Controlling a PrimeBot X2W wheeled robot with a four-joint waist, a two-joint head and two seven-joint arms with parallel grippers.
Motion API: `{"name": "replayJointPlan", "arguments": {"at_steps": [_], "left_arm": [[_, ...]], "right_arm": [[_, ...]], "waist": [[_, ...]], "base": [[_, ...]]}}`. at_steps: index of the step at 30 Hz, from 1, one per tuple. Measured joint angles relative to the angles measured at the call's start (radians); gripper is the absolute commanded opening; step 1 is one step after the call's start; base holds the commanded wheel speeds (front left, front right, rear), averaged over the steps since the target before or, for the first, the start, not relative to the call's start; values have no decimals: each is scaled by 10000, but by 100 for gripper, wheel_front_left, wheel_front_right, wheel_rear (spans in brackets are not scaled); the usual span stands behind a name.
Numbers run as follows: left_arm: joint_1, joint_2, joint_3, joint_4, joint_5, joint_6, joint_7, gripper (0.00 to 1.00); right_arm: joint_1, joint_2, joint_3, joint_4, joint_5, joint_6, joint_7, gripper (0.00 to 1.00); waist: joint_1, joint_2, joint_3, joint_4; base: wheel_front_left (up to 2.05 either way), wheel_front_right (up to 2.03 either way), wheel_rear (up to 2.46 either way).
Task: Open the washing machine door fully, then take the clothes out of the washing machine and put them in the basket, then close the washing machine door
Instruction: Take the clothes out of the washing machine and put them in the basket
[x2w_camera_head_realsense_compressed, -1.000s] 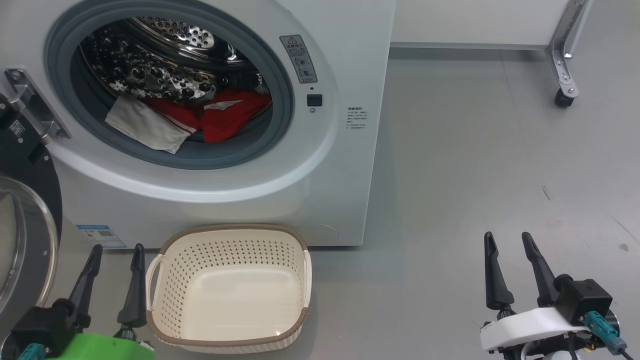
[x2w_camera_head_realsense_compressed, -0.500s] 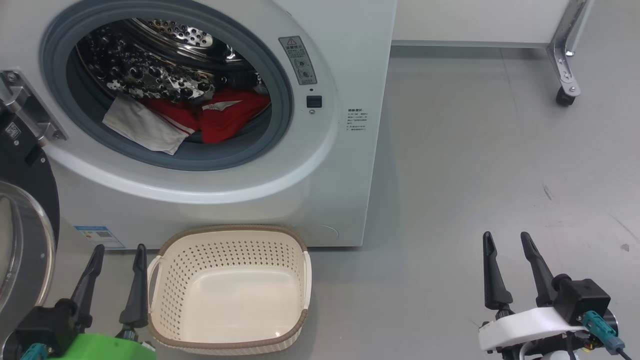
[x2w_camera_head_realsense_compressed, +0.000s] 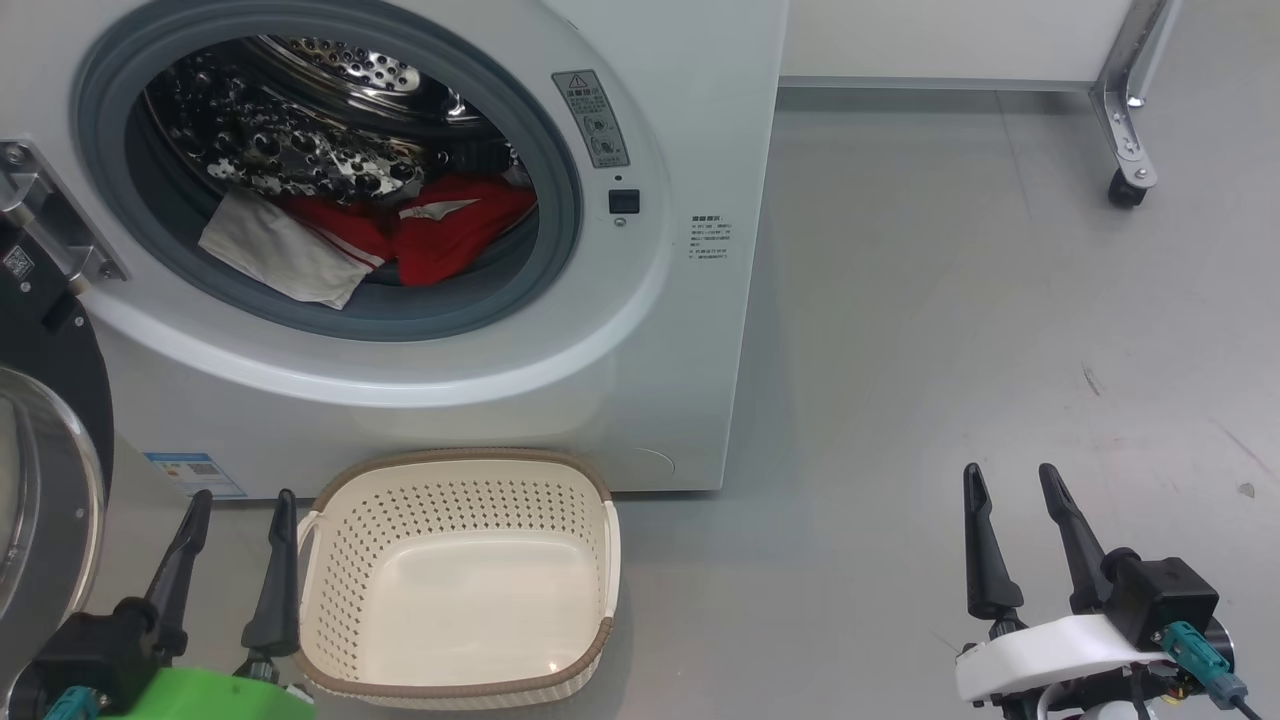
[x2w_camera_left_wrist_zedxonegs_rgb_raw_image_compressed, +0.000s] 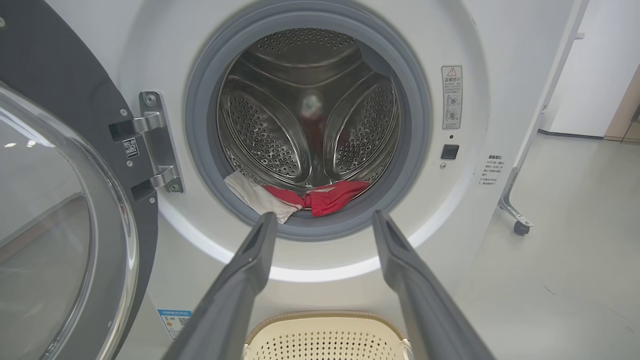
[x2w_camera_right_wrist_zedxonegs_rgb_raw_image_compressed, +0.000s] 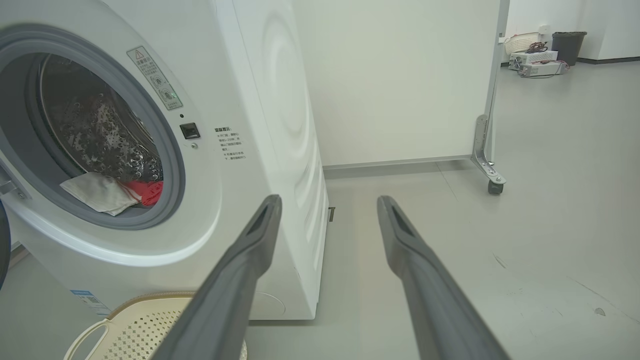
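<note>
The white washing machine (x2w_camera_head_realsense_compressed: 690, 330) stands with its door (x2w_camera_head_realsense_compressed: 40, 470) swung open to the left, black rim and glass bowl showing. Red and white clothes (x2w_camera_head_realsense_compressed: 400, 240) lie at the front of the steel drum, a white part draped onto the grey seal; the left wrist view shows the clothes (x2w_camera_left_wrist_zedxonegs_rgb_raw_image_compressed: 310, 195) too. The cream basket (x2w_camera_head_realsense_compressed: 455, 685) sits on the floor below the opening, with nothing in it. My left gripper (x2w_camera_head_realsense_compressed: 240, 500) is open just left of the basket. My right gripper (x2w_camera_head_realsense_compressed: 1010, 475) is open over bare floor at the lower right.
A white panel on a metal bracket with a caster (x2w_camera_head_realsense_compressed: 1125, 190) stands at the back right. In the right wrist view a black bin (x2w_camera_right_wrist_zedxonegs_rgb_raw_image_compressed: 567, 47) and a small basket stand far off. Grey floor (x2w_camera_head_realsense_compressed: 950, 300) spreads right of the machine.
The whole head picture has shifted slightly left, so the camera moved. Both grippers stay open and nothing has been picked up.
</note>
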Motion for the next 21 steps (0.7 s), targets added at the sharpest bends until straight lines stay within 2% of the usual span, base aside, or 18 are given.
{"name": "replayJointPlan", "arguments": {"at_steps": [21], "left_arm": [[-5, 35, 6, -121, -2, 0, 0, 100]], "right_arm": [[-3, -2, 132, -157, -25, -113, 0, 100]], "waist": [[0, 0, 340, -38]], "base": [[0, 0, 0]]}}
